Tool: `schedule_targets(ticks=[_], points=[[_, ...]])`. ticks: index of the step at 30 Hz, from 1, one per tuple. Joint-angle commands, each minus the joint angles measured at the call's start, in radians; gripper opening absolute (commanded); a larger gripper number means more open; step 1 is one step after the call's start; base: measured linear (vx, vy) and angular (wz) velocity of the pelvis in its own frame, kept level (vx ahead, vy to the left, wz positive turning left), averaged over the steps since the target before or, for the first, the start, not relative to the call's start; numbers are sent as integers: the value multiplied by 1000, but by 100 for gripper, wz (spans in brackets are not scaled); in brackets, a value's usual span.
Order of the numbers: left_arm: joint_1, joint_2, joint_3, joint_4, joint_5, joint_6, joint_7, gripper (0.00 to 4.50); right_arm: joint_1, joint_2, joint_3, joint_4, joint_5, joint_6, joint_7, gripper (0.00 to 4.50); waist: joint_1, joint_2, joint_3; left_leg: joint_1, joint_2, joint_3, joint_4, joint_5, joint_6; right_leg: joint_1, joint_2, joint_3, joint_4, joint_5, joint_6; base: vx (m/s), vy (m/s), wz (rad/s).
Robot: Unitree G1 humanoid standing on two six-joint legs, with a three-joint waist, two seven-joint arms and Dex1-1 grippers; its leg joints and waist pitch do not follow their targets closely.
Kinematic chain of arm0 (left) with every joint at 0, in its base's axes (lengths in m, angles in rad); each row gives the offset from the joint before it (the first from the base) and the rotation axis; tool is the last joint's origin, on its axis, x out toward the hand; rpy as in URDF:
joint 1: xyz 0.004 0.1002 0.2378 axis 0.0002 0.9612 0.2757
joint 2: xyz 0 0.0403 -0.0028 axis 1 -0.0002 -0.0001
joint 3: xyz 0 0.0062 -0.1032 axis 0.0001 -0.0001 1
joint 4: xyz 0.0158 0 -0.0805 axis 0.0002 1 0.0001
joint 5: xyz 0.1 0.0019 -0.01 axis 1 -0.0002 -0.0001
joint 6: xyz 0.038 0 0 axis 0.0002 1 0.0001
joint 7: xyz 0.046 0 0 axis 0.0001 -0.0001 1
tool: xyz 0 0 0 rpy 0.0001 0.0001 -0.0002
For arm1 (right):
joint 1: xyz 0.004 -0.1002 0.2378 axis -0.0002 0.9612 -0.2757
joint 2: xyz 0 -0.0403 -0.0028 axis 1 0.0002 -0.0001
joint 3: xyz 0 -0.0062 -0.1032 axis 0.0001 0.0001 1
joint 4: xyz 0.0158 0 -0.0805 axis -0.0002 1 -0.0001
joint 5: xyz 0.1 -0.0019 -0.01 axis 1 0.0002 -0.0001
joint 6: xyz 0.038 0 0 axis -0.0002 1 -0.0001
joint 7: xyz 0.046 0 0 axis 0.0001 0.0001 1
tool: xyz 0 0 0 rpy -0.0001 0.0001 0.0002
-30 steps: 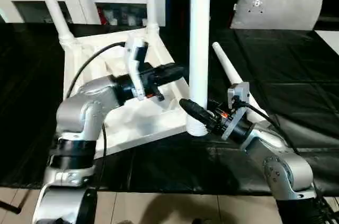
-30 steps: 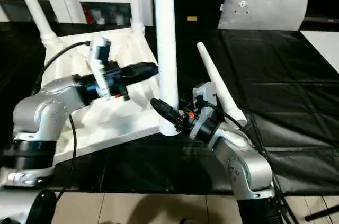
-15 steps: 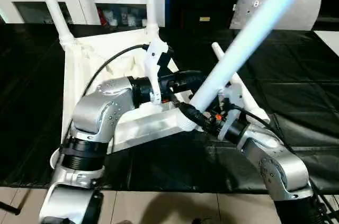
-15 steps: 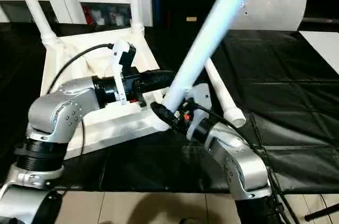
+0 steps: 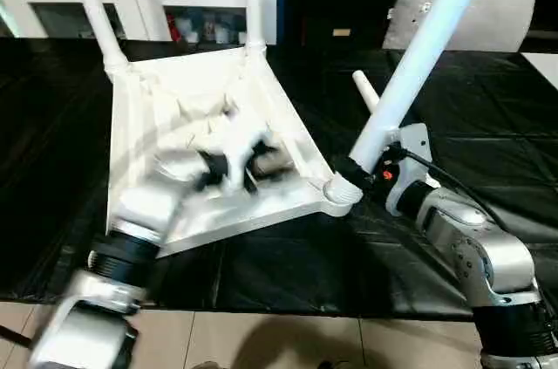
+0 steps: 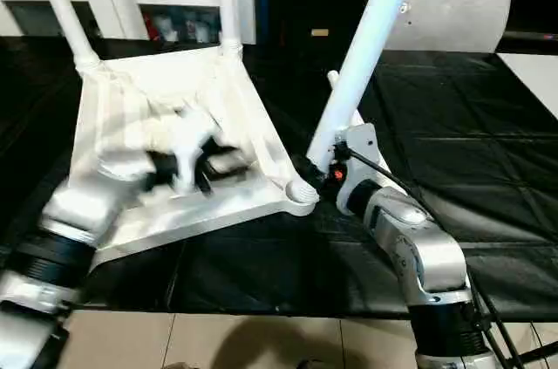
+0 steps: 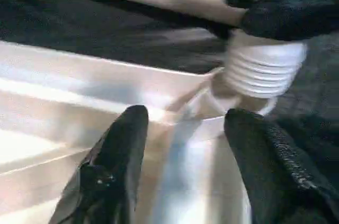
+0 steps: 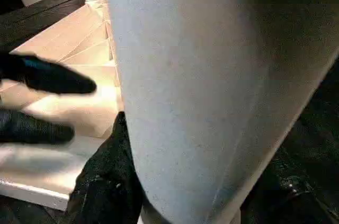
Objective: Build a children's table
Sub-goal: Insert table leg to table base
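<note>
My right gripper is clamped round the thick lower end of the third leg, just above its threaded foot, and that foot sits at the near right corner socket of the upturned table top. The relation that matters is the tilt: the leg's long axis leans up and away to my right instead of standing square to the top, while the socket's bore points straight up, as I judge from the two far legs standing in their corners. So the leg must be brought upright over the socket before it will seat, and my right arm is the one at that corner.

My left gripper hangs over the ribbed underside, just inside the same corner, its fingers spread apart with nothing between them.

The fourth leg lies on the black mat behind my right wrist.

The left wrist view gives what the head views hide: the ridged thread still stands above the socket rim, not yet sunk in. The head views alone give the lean.
</note>
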Motion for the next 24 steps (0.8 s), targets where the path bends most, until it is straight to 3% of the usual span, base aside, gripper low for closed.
schedule_targets(ticks=[1,4,6,7,11,13,16,24], points=[[13,2,-37,20,14,-36,-29,268,-20,-9,-30,-7,20,22,-9,190,2,-6,-86,1,0,9,-58,-113,45,72,-40,37,-60,-183,-201,0,0,0],[24,-25,-68,93,53,-115,-30,268,-21,-18,-25,-11,5,13,8,190,-2,-3,-82,-1,-1,9,-59,-138,37,71,-40,35,-70,-255,-170,0,0,0],[24,-29,-75,118,60,-110,-33,268,-18,-21,-22,-15,3,9,12,190,-3,-4,-82,1,-1,9,-59,-155,31,70,-40,34,-76,-301,-150,0,0,0],[24,-28,-79,128,67,-108,-27,241,-16,-21,-22,-18,5,7,13,190,-3,-5,-84,0,0,8,-59,-155,29,71,-41,34,-75,-309,-145,0,0,0],[19,-16,-92,168,93,-110,3,219,-8,-21,-22,-37,16,2,20,190,-6,-2,-82,4,1,8,-60,-173,28,66,-39,33,-77,-318,-148,0,0,0],[25,-8,-95,170,97,-111,-9,192,-8,-23,-15,-40,9,1,27,190,-4,-2,-83,4,3,7,-61,-169,30,65,-40,33,-76,-312,-151,0,0,0],[26,-6,-90,185,106,-118,-9,187,-9,-24,-8,-37,5,-3,32,190,-3,-5,-84,3,3,7,-60,-160,33,66,-41,34,-73,-294,-161,0,0,0],[34,15,-118,178,127,-138,-52,108,-28,-26,20,-21,-5,2,56,190,-4,-7,-81,2,3,7,-61,-171,32,64,-42,34,-76,-331,-149,0,0,0]])
